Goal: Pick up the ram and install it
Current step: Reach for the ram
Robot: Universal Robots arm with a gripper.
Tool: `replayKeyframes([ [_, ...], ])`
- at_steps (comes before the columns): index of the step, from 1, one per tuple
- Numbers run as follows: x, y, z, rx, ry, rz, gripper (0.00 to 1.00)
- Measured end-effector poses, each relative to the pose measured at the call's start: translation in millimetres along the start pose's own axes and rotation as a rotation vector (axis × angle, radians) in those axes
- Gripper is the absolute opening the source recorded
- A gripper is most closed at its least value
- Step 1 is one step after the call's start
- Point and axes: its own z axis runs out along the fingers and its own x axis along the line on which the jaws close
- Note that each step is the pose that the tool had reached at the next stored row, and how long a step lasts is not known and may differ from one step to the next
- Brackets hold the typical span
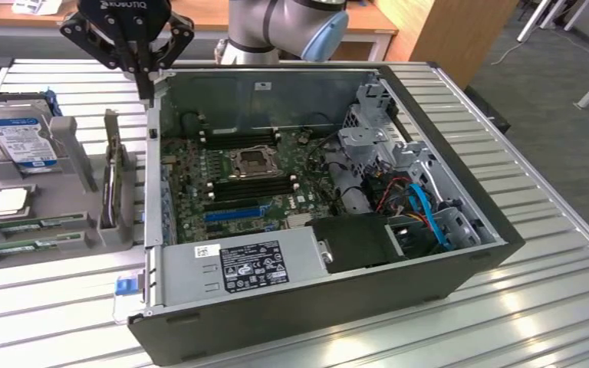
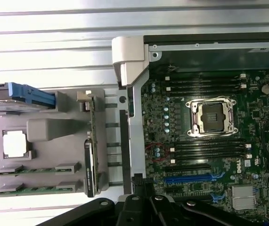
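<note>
Well, the ram [image 1: 18,226] lies flat at the near end of the gray holder [image 1: 64,203], with its long axis across the exterior view. The gripper [image 1: 147,88], shut and empty, hangs over the far corner of the computer case [image 1: 325,307], well apart from the ram; an upright card [image 1: 110,180] stands between them

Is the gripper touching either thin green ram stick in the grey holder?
Apart. The exterior view shows the gripper above the black computer case's corner, well clear of both green ram sticks lying in the grey holder.
</note>
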Motion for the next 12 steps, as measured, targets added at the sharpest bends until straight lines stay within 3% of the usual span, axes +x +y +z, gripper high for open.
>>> replayKeyframes([
  [12, 22.2, -1.6, -0.6, 0.0000, 0.0000, 0.000, 0.10],
])
